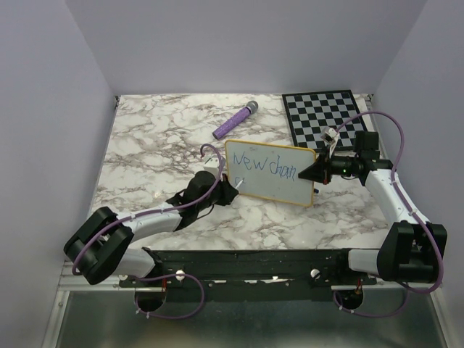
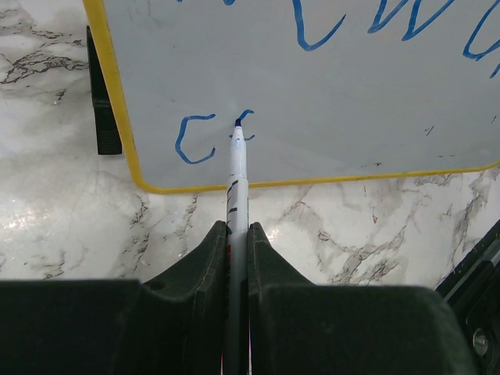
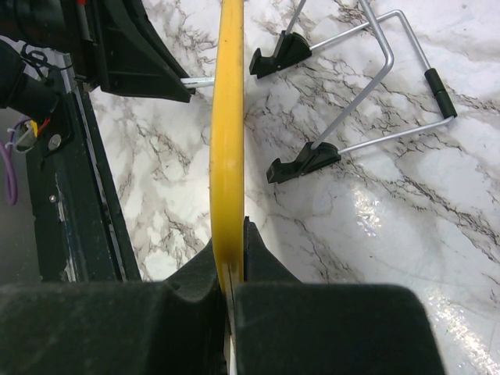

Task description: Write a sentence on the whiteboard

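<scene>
Left wrist: your left jaws clamp pen (image 2: 237, 164), tip against board (image 2: 351, 94); board stands lengthwise, right jaws clamped on its end.

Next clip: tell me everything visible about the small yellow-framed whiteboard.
The whiteboard is a white rectangle with a thin yellow frame and rounded corners, held up beside a wire stand with black feet on the marble table. Blue lettering reads "New chan", with a "c" below. The right gripper clamps its edge; the white marker in the left gripper touches its face.
</scene>
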